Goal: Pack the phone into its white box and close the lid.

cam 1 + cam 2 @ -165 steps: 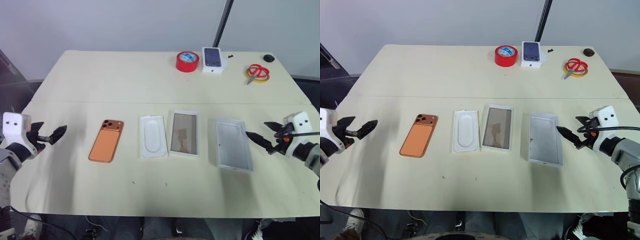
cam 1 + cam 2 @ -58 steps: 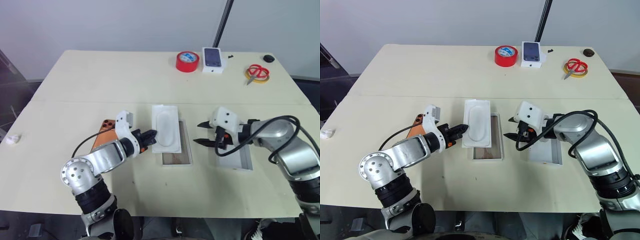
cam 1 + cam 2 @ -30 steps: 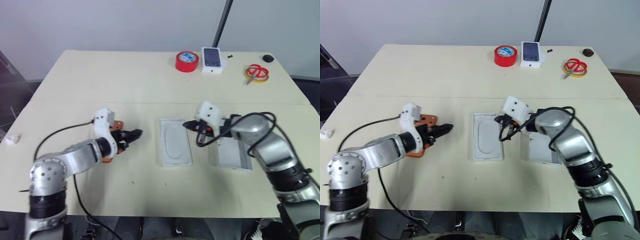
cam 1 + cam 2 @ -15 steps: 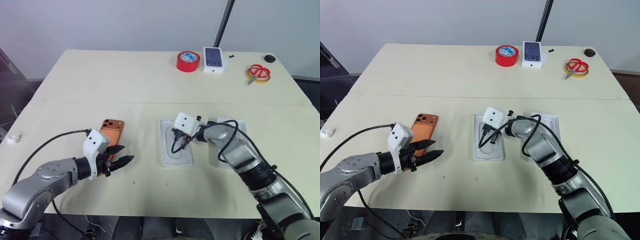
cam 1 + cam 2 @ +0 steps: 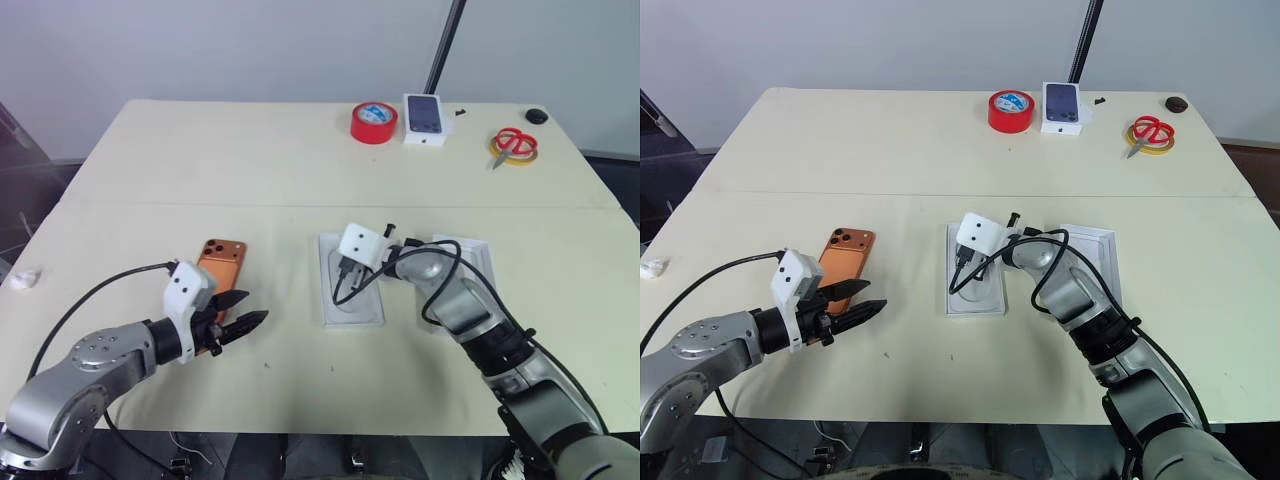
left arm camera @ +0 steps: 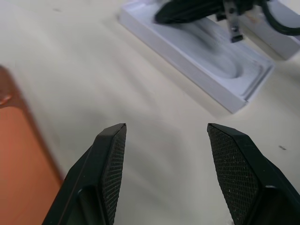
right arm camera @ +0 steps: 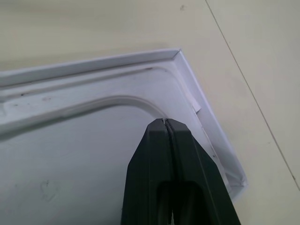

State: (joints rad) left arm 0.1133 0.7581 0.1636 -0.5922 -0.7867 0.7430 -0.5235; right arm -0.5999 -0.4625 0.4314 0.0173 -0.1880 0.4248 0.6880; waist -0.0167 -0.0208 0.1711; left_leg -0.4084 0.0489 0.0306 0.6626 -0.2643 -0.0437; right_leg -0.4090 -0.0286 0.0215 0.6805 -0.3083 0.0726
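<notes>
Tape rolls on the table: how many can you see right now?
2: the red tape roll beside the small white box at the far edge, and a yellow roll under the red scissors further right. None seem hidden.

Counted on table: 1 orange phone, 1 white insert w/ oval, 1 white lid, 1 red tape roll, 1 small phone box, 1 pr scissors, 2 grippers: left, right.

left pincer: fingers spread, empty, near-left, pointing right | right pincer: fingers pressed together, mid-scene, arm reaching left
</notes>
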